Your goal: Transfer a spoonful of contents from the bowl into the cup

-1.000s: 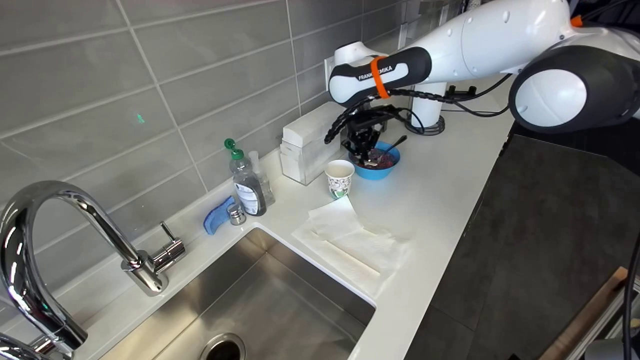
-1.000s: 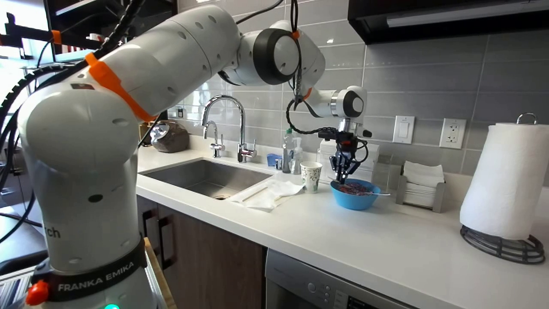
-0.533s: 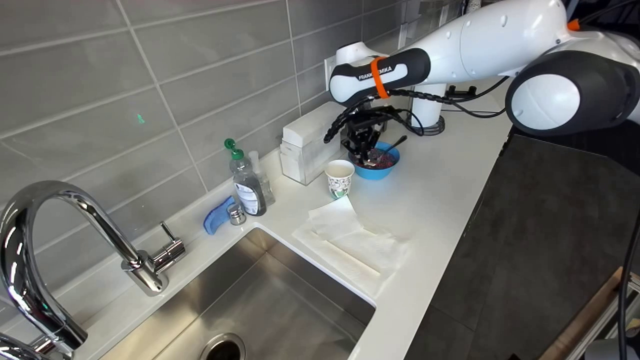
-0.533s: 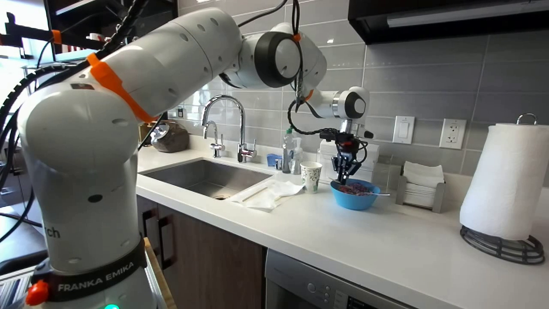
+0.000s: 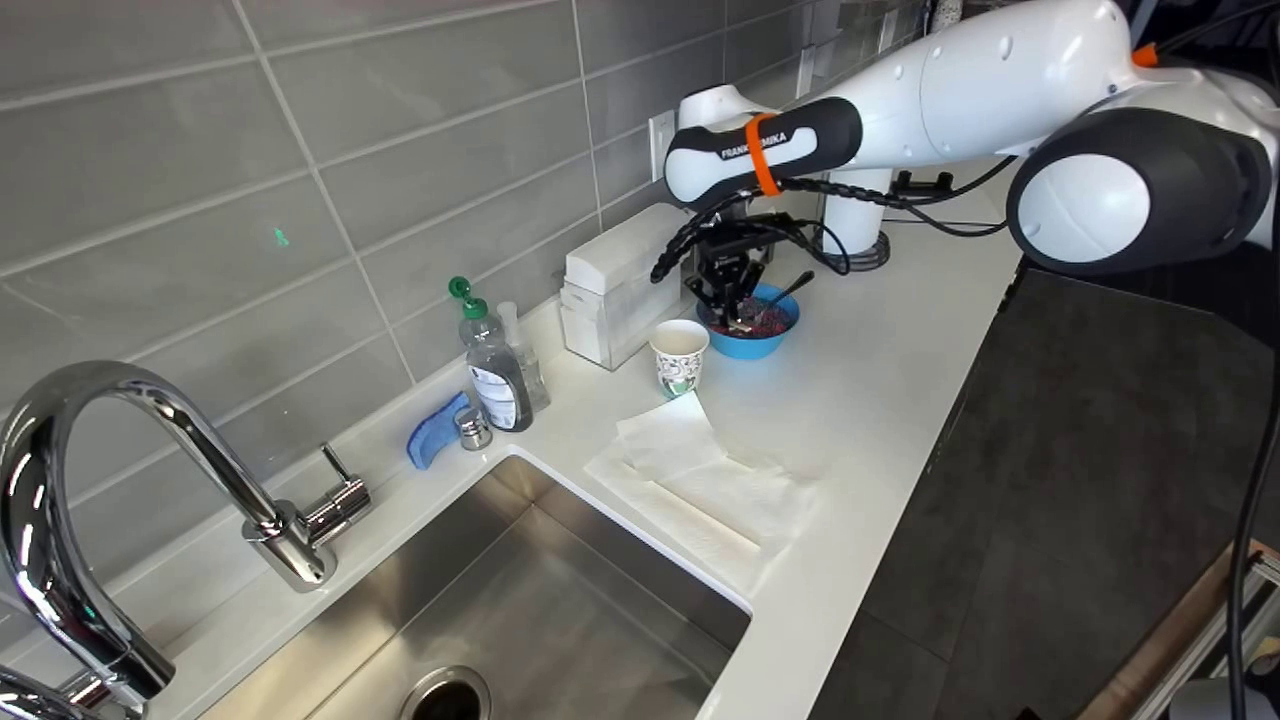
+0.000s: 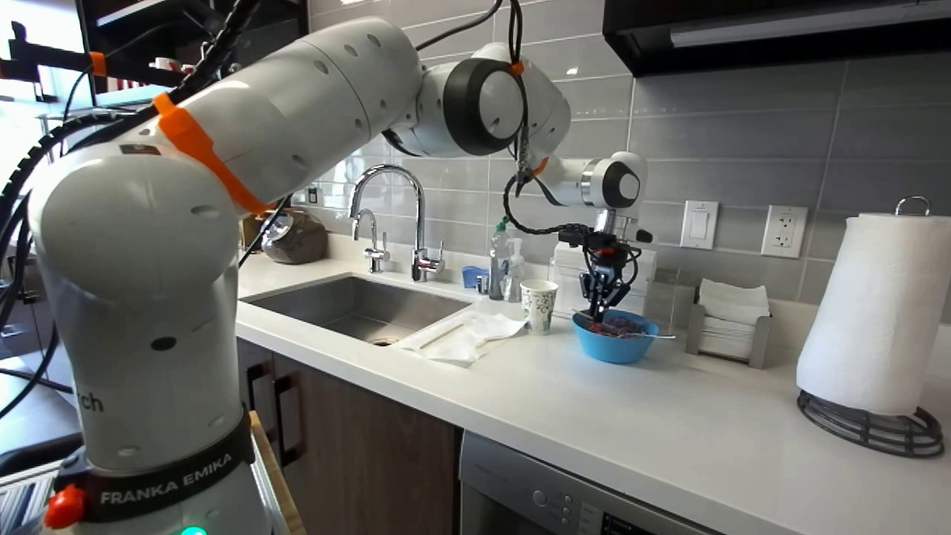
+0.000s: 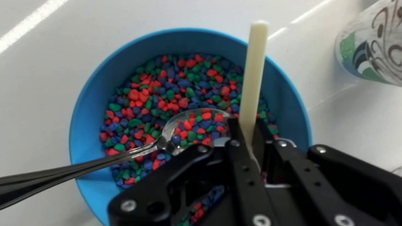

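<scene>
Arm [image 6: 319, 85] slightly lower than before, end effector [image 7: 248, 125] clamped on pale stick [image 7: 253, 69] at bowl [image 7: 188, 40], metal spoon [image 7: 114, 159] in multicolored contents [image 7: 176, 83], cup [image 5: 678, 362] near, upright on surface [image 5: 850, 365].

The white arm [image 6: 327, 96] wears orange straps [image 6: 195, 145] and black cables [image 6: 223, 48].

White arm [image 6: 319, 96] outstretched, wrist [image 6: 618, 183] downturned; black pincer [image 7: 248, 127] below, fingers [image 7: 237, 157] close together
</scene>
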